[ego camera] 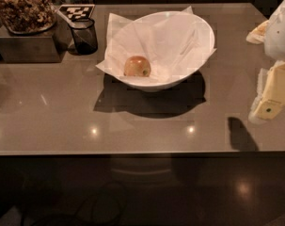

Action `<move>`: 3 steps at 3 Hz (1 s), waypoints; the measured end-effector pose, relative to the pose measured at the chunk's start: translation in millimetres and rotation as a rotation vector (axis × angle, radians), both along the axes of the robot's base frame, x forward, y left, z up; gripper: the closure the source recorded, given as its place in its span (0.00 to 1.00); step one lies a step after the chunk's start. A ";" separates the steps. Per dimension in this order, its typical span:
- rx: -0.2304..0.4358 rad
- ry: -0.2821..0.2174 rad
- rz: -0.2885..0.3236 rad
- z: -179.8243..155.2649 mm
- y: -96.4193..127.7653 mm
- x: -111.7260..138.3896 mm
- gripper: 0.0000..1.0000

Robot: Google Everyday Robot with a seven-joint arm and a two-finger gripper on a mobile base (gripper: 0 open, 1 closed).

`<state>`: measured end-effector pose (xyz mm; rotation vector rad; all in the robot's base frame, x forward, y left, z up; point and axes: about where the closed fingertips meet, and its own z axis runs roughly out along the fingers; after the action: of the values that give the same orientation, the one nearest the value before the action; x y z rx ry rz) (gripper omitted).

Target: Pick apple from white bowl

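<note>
At the middle of the counter (48,117), a little toward the back, stands the white bowl (205,41), wide and flaring, lined with crumpled white paper (165,41) whose corners stick out over the rim on the left and at the back. The apple (137,66) lies inside the bowl, low on the near left part of the lining, reddish-orange with a yellow-green patch facing the camera. It rests on the paper and nothing else touches it. The bowl casts a broad dark shadow on the counter in front of it.

The gripper (269,98) is at the right edge of the view, above the counter and well apart from the bowl. It shows as a pale yellow part below a white housing, and it casts a small dark shadow on the counter beneath it. It is wide open, though part of it is cut off by the edge. It holds nothing that can be seen.

To the left of the bowl stands a small dark glass cup (84,36). Behind the cup lies a black-and-white checkered tag (76,11). In the back left corner, a metal box (22,48) carries a dish of brown clustered food (22,6).
</note>
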<state>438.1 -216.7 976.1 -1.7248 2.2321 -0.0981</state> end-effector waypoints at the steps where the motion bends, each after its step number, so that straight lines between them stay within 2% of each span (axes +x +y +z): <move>1: 0.000 0.000 0.000 0.0 0.0 0.1 0.00; 2: 0.082 -0.057 0.008 4.5 11.2 21.2 0.00; 3: 0.300 -0.137 -0.030 13.2 21.9 71.3 0.00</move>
<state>509.4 -194.7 989.3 -1.4798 2.0534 0.1044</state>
